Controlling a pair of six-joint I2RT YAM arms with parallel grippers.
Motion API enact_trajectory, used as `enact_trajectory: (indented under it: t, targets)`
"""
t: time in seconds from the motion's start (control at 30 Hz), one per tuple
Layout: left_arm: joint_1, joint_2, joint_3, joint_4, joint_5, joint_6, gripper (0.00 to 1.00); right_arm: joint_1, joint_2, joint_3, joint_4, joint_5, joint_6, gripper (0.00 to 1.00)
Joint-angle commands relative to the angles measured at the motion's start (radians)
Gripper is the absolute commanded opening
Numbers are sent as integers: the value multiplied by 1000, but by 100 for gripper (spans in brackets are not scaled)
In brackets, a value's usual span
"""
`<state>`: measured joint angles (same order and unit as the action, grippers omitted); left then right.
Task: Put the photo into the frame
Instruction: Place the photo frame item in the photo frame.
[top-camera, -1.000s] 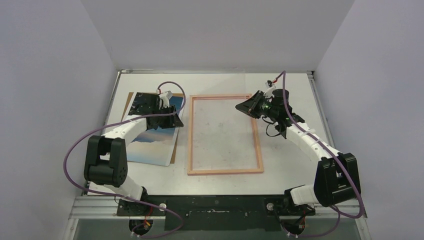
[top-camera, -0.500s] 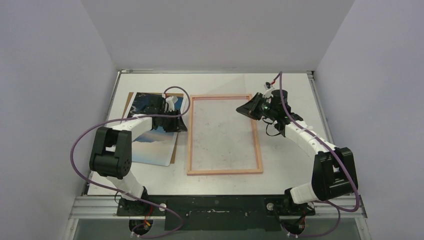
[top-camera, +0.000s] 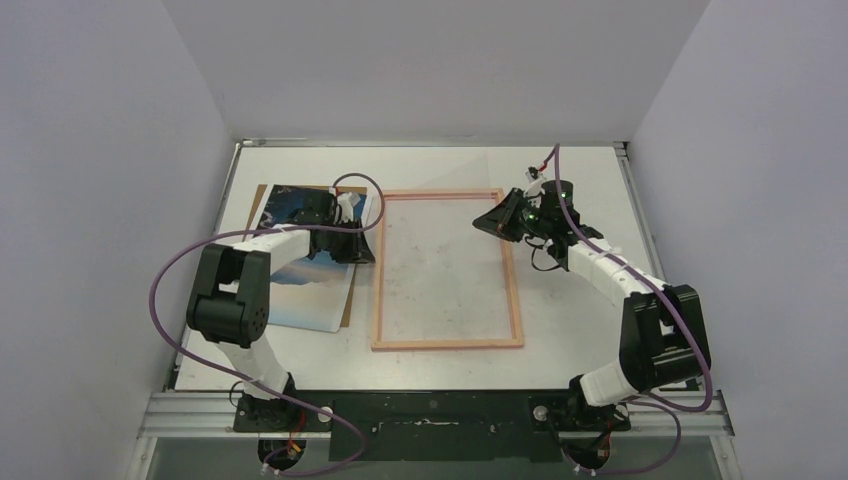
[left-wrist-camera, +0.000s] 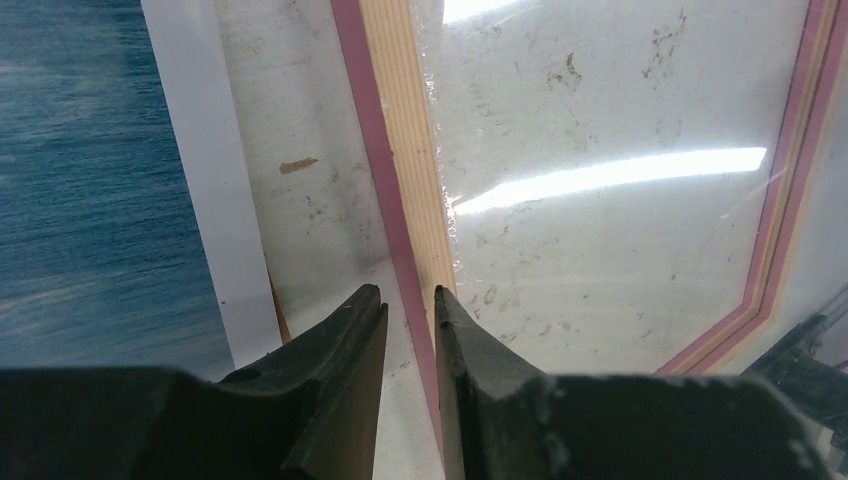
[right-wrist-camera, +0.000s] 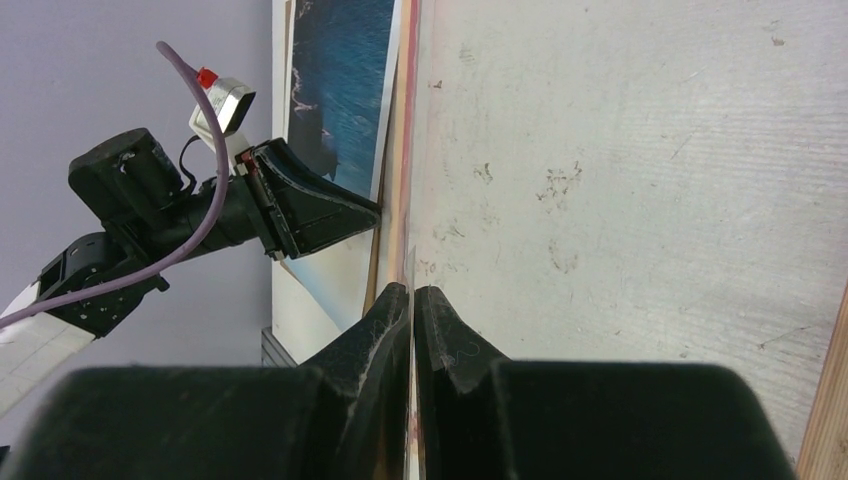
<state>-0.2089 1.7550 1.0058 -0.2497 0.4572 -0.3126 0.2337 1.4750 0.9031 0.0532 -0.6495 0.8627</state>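
1. Left gripper (left-wrist-camera: 406, 295), fingers narrowly parted astride the frame's (left-wrist-camera: 400, 120) left rail, grip uncertain, may drag it askew
2. Right gripper (right-wrist-camera: 412, 292), fingers shut near the right rail, probably braces little
3. Photo (top-camera: 300, 292), lying left of the frame on the brown board (top-camera: 349, 300), risks being nudged

2 white-and-black arms (top-camera: 270, 243), purple cables (top-camera: 153, 292), black wedge-shaped fingers (left-wrist-camera: 330, 400).

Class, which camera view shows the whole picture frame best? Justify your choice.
Top external: the frame shows whole, all four rails in sight. The left wrist view gives only part of it, close up; the right wrist view only parts of two rails.
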Motion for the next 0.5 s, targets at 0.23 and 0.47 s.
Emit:
enact_trajectory:
  t: [0.23, 0.47]
  targets:
    - [-9, 41, 49, 40, -10, 9, 14, -16, 18, 3, 98, -39, -25, 5]
    - [-9, 47, 41, 44, -6, 7, 11, -26, 21, -17, 110, -39, -16, 5]
